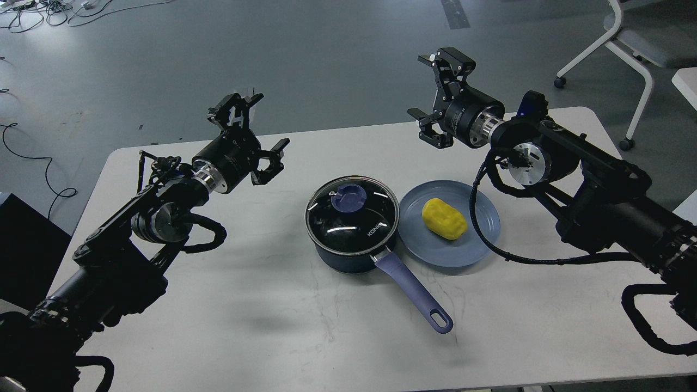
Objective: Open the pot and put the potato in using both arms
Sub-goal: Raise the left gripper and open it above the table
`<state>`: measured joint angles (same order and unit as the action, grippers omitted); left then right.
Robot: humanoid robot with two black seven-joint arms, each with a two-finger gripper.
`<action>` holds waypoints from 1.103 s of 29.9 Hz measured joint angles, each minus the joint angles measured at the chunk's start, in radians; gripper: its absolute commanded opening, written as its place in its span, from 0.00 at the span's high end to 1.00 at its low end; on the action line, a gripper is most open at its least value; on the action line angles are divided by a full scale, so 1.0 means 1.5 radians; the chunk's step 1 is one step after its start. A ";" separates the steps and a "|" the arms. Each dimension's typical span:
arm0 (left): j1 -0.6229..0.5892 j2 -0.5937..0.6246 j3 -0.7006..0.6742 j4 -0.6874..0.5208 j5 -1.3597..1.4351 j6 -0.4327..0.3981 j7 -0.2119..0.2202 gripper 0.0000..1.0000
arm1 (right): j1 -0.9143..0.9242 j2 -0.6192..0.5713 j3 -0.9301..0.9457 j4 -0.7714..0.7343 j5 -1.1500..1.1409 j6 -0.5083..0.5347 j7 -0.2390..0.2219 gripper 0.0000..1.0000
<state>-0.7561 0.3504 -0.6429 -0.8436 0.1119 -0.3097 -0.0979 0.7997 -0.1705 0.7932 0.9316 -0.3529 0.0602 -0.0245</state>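
The dark navy pot [351,239] stands mid-table with its glass lid [352,215] on, blue knob [348,197] on top, lavender handle [414,291] pointing toward the front right. Just right of it the yellow potato [444,218] lies on a blue-grey plate [474,247]. My left gripper [251,130] hovers open above the table, up and left of the pot, holding nothing. My right gripper [435,98] hangs open over the table's far edge, beyond the plate, also holding nothing.
The white table [272,316] ends at a rounded far edge. Grey floor lies beyond, with cables [32,152] at left and a white wheeled chair [626,49] at the upper right. A black cable loop [484,228] from my right arm hangs over the plate's right side.
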 measured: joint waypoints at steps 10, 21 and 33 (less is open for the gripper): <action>0.004 0.021 -0.006 -0.038 -0.001 0.008 0.000 0.02 | -0.017 -0.034 0.016 0.036 0.000 0.017 0.006 0.00; 0.004 0.016 -0.022 -0.039 -0.002 0.014 0.000 0.02 | -0.026 -0.068 0.017 0.048 0.000 0.018 0.006 0.00; 0.002 0.018 -0.023 -0.039 -0.002 0.014 0.001 0.02 | -0.015 -0.078 0.020 0.047 -0.001 0.018 0.006 0.00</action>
<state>-0.7532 0.3774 -0.6781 -0.9022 0.1088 -0.2884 -0.0964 0.7767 -0.2879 0.8227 1.0017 -0.3540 0.0874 -0.0153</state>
